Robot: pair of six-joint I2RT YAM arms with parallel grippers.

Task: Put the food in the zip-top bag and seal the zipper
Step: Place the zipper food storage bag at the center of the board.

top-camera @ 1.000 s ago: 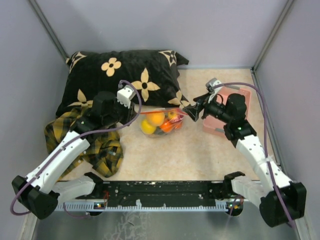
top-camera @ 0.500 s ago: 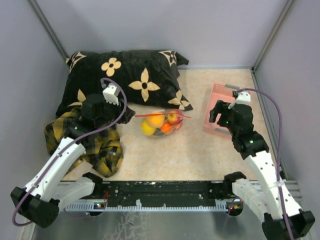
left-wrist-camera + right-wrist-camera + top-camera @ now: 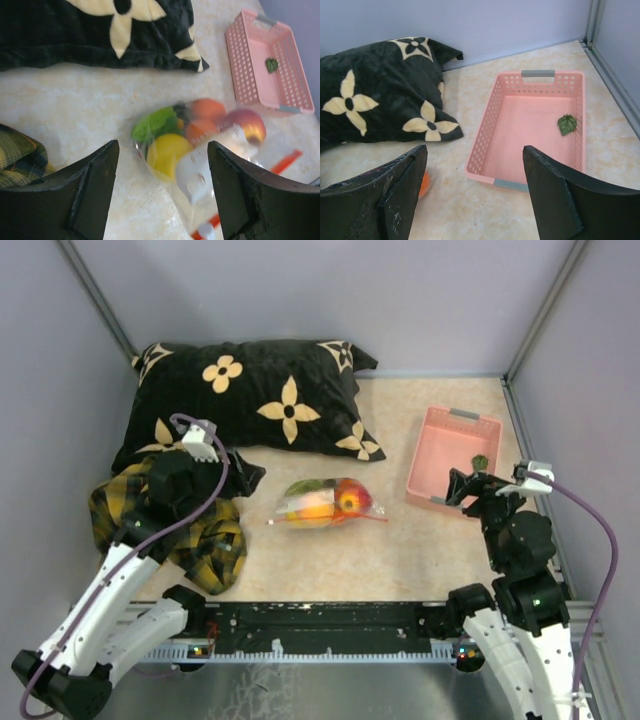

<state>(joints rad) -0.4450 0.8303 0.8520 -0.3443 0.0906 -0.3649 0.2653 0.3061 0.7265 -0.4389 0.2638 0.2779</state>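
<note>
Both wide, empty: left gripper (image 3: pixel 162 150), right gripper (image 3: pixel 475 150). Zip-top bag (image 3: pixel 325 502) holding food (image 3: pixel 167 152) lies on tabletop (image 3: pixel 400 550) just ahead of left gripper, untouched. Zipper (image 3: pixel 287 159) seal unclear. Next, probably: pinch along strip.

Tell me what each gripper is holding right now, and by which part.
Nothing is held. The left gripper and the right gripper both stand open and empty; the filled bag lies free on the table.
</note>
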